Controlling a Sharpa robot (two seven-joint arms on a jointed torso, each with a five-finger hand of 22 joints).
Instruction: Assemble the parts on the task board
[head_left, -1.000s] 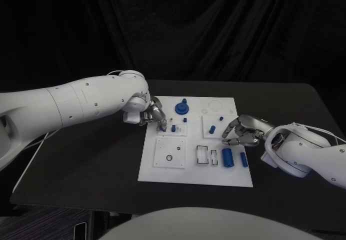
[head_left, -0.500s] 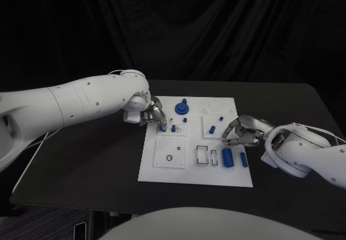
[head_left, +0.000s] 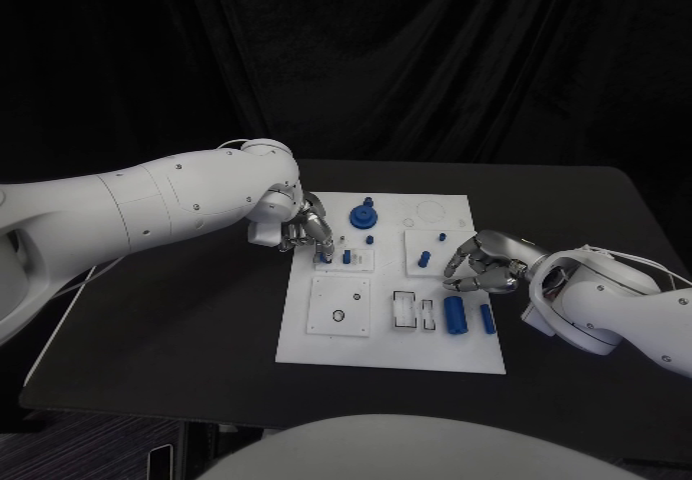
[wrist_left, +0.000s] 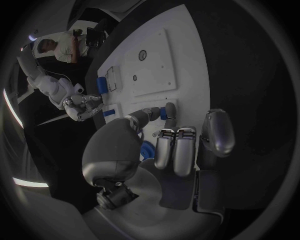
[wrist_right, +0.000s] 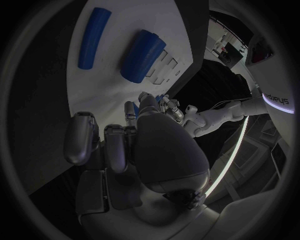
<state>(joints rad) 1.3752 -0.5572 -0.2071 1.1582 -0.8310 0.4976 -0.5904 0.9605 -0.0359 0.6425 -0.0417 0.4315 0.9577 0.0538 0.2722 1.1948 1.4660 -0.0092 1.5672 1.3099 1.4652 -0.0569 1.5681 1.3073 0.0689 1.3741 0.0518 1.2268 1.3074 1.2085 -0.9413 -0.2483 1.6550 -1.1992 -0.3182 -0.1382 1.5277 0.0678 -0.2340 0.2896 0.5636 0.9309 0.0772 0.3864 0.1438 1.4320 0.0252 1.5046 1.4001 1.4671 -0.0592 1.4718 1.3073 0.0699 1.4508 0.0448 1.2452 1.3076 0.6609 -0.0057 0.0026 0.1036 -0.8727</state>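
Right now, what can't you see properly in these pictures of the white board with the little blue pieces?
- Head view: the silver left hand covers the small blue peg by its fingertips; whether it is pinched cannot be told.
- Left wrist view: a fingertip hides most of that peg.
- Head view: the silver right hand curls over the white task board's edge, hiding what lies beneath.
- Right wrist view: the hand hides part of the board.
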